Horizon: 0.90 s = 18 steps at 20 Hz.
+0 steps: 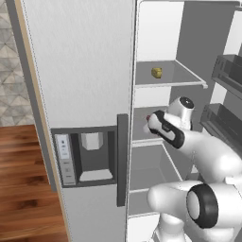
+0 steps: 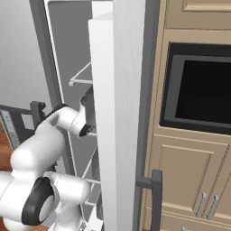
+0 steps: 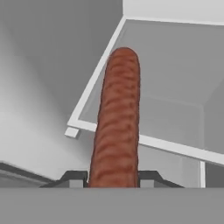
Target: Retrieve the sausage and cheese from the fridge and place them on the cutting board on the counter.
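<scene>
Black built-in oven in beige cabinets; wood floor left.

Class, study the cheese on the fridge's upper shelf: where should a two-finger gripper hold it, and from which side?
Probably across the cheese's narrow flanks, coming straight in from the fridge's open front. It sits low on the upper shelf, with open space above it.

The fridge stands with its door swung open, the door's light grey edge running upright through the middle of the picture and a dark grey handle at its lower right. The white arm rises from the lower left and reaches behind that door into the fridge interior, past white-framed glass shelves. To the right sit a black oven recess and beige cabinets with 2 metal bar handles.
</scene>
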Tool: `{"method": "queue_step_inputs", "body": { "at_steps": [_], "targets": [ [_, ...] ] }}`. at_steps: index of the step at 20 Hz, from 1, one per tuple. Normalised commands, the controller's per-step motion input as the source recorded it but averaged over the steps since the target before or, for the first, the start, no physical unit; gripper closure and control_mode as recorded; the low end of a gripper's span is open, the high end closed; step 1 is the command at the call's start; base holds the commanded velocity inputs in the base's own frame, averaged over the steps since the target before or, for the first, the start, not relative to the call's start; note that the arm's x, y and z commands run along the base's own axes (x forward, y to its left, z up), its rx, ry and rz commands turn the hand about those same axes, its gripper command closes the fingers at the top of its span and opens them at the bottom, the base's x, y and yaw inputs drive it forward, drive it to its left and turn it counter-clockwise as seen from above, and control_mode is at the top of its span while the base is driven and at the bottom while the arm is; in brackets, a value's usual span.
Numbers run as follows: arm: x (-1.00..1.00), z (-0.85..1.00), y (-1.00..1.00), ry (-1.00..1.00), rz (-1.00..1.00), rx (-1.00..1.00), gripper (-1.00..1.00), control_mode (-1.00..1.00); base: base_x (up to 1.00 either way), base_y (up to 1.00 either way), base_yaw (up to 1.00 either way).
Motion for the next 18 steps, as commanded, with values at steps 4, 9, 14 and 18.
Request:
{"method": "queue_step_inputs", "body": {
  "at_steps": [4, 9, 14, 18],
  "targets": [
    [-0.68, 0.42, 0.00, 0.00, 0.00, -0.02, 1.00, -1.00, 0.00, 0.00, 0.00],
    [-0.66, 0.26, 0.02, 0.02, -0.01, -0.01, 1.00, -1.00, 0.00, 0.00, 0.00],
    [-0.30, 0.05, 0.16, 0.13, 0.00, -0.01, 1.00, -1.00, 0.00, 0.00, 0.00],
    [0.00, 0.00, 0.00, 0.00, 0.00, 0.00, 1.00, -1.00, 0.00, 0.00, 0.00]
  ]
}}
